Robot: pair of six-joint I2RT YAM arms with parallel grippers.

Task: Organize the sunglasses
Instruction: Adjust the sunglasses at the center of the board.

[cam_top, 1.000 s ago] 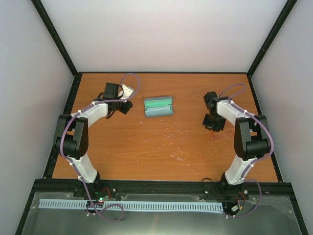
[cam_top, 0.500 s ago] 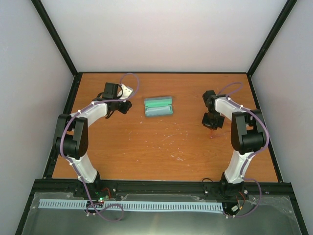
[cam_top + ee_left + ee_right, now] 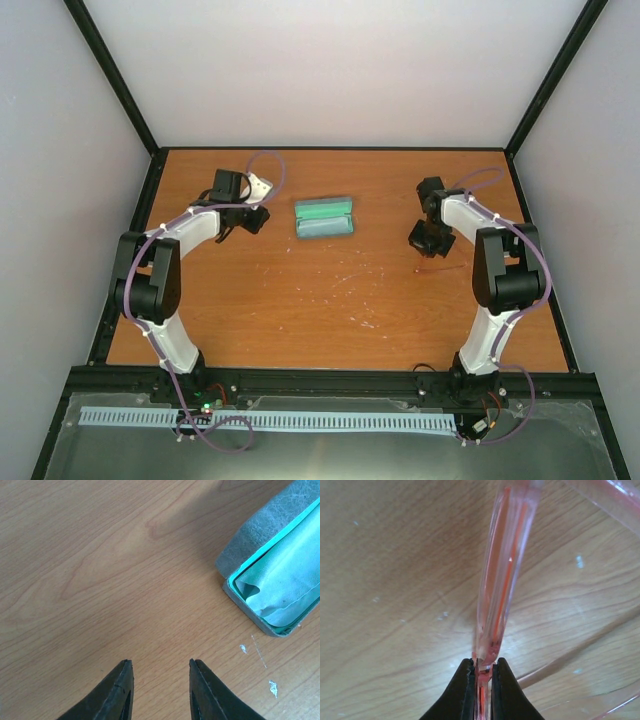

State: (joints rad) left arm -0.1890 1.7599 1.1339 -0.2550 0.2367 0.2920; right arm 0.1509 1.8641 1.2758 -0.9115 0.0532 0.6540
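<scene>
My right gripper (image 3: pixel 428 242) is shut on the reddish-pink translucent sunglasses (image 3: pixel 501 580), pinching the thin frame between its fingertips (image 3: pixel 482 672) just above the table. In the top view the sunglasses (image 3: pixel 440 253) show only as a faint red sliver under the gripper. The blue-grey case (image 3: pixel 324 217) lies open at the back middle with a pale blue-green cloth (image 3: pixel 285 575) inside; it also shows in the left wrist view (image 3: pixel 250 540). My left gripper (image 3: pixel 256 219) is open and empty just left of the case, its fingertips (image 3: pixel 125 672) apart over bare wood.
The orange wood table (image 3: pixel 300 290) has white scuff marks (image 3: pixel 365 322) near its middle. Black frame rails (image 3: pixel 130 240) border the table's left, right and near edges, with white walls behind.
My right gripper has moved slightly left and toward the back, then closed on the sunglasses. The left arm and the case have not moved.
</scene>
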